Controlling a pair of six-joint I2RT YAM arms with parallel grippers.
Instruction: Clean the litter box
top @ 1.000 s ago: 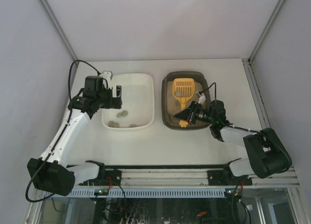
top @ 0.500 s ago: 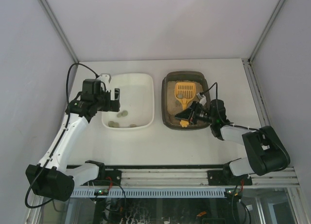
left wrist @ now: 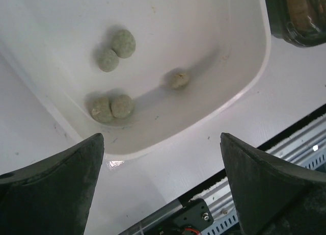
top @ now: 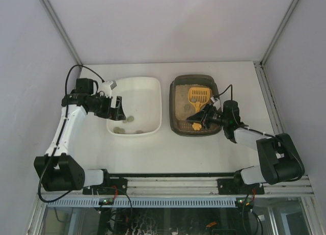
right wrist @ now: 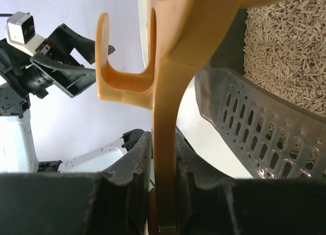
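Jaws of your right gripper are pinched tight on the flat handle of the yellow-orange scoop, one dark finger on each side of it, and the handle's hooked end curls off to the left in the wrist view. From above, you see that same right gripper at the near right part of the litter box, with the scoop reaching away from it so that its slotted blade sits over the far half of the tray; whether the blade touches the litter you cannot tell. Beige pellet litter fills the tray, and a dark slotted panel shows just beside the handle. The litter box stands on the right half of the white table, just beside the white tub on its left, the two apart by a narrow gap. Your left gripper is spread wide and holds nothing, at the tub's left rim; its wrist view looks between the two fingers down into the white tub, where five greenish-grey lumps lie on the bottom: two touching pairs and one alone.
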